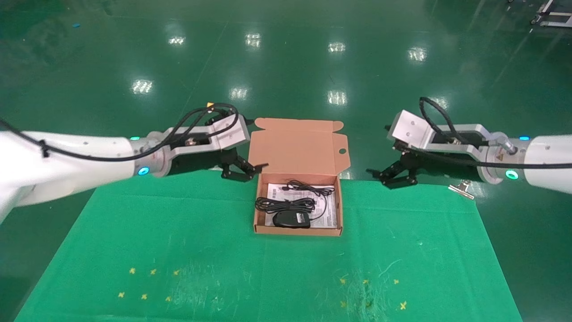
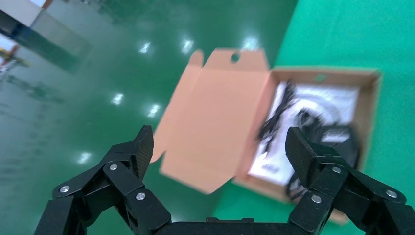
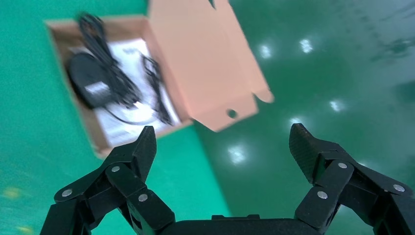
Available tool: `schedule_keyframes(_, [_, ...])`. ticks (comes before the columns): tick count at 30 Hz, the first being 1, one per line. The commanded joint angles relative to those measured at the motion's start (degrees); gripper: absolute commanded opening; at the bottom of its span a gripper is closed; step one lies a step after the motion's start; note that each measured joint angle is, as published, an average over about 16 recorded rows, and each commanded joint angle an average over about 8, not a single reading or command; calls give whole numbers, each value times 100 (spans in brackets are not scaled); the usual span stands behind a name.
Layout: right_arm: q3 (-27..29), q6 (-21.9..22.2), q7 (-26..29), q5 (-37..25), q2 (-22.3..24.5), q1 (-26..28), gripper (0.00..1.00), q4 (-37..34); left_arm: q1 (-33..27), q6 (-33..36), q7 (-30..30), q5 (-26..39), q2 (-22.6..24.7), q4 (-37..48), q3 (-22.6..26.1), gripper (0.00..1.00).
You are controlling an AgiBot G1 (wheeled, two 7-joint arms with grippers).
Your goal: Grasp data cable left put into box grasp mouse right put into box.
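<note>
Yellow crosses mark the near part of the green cloth in the head view, and no task item lies on the cloth outside the box. Farther back, the box stands at the middle with its lid tipped up and back. Inside, on the white sheet, the mouse sits against the near wall, the cable lies coiled just behind it, and the mouse cord loops toward the far wall. Left gripper hangs just left of the lid, right gripper well off to the right of the box; both are spread and carry nothing. A metal clip holds the cloth's far right edge.

From the left wrist, the left gripper shows its fingers wide apart and empty, with the box beyond them, dark contents inside.

From the right wrist, the right gripper is likewise released, with the mouse and its cord visible in the box.

Judging by this, both placements look done; what may remain is only parking the arms.
</note>
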Motion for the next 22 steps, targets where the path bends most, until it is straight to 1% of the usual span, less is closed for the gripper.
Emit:
schedule_keyframes(1, [106,-130,-6,207,56,-112,100,68,112,160,-86,-137,-116,-129,-132,100])
schedule_keyframes(19, [1061,-1303,-63,2075,562,-1123,100,681,1127,1603,-862,-1379,-1164,-1294,-1329,100])
schedule_keyframes(22, [1141,-1402,-68,2233,605,-1208,100,732,1213,1724,-927,-1483,-1252,-1392,-1430,100])
